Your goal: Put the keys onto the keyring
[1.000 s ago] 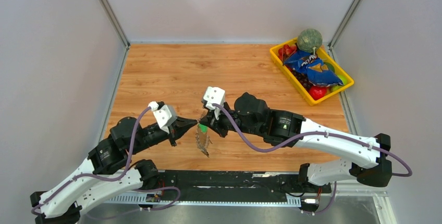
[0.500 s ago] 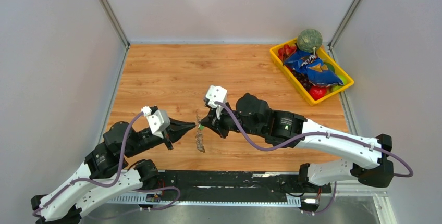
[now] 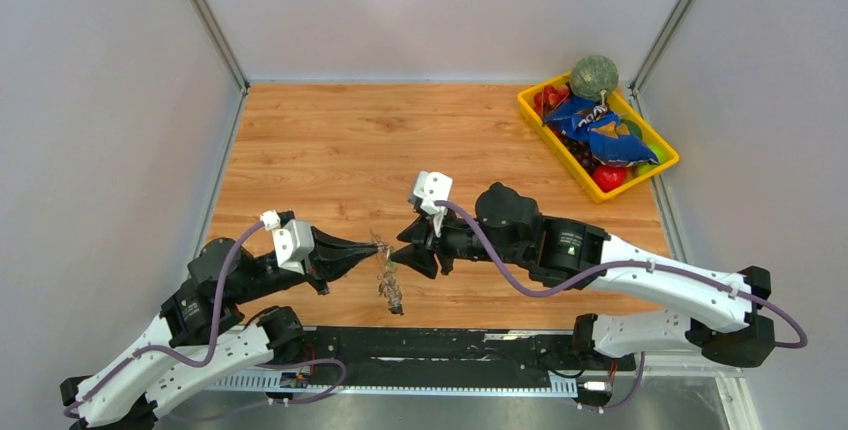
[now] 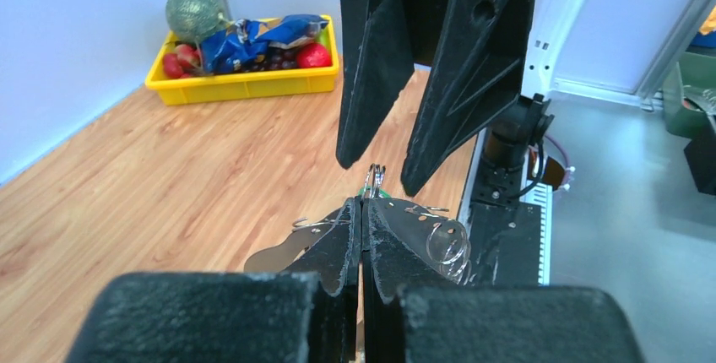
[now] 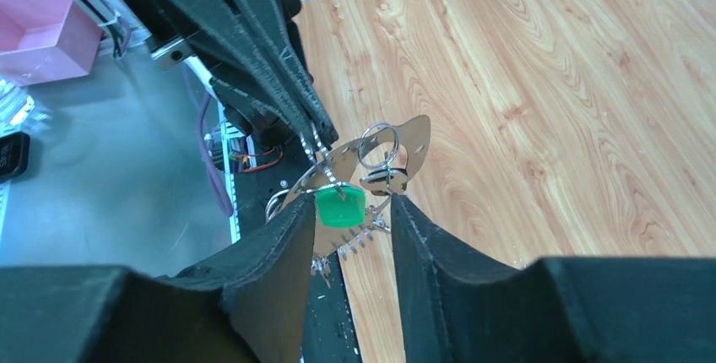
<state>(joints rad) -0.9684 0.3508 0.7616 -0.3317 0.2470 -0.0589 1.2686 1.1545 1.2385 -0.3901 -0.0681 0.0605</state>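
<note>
**A:** What's on the wooden counter [image 3: 400,140]?

**B:** A yellow bin [image 3: 530,110], filled, in the far right corner. The two arms meet near the front edge.

**A:** And the jaws?

**B:** The left jaws are clenched on the keyring [image 3: 388,285], which dangles high above the counter. The right jaws are released and stand parted either side of the keys [image 5: 359,235]. Their green tag [image 5: 339,207] hangs between them.

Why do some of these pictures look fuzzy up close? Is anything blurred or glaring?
Top view: soft, even light, only faint shadows on the table; the keys are too small to make out. Left wrist view: the left hand is blurred nearest the lens, while the yellow tray is crisp. Right wrist view: the green tag is sharp, with glints on the keys beside it.
</note>
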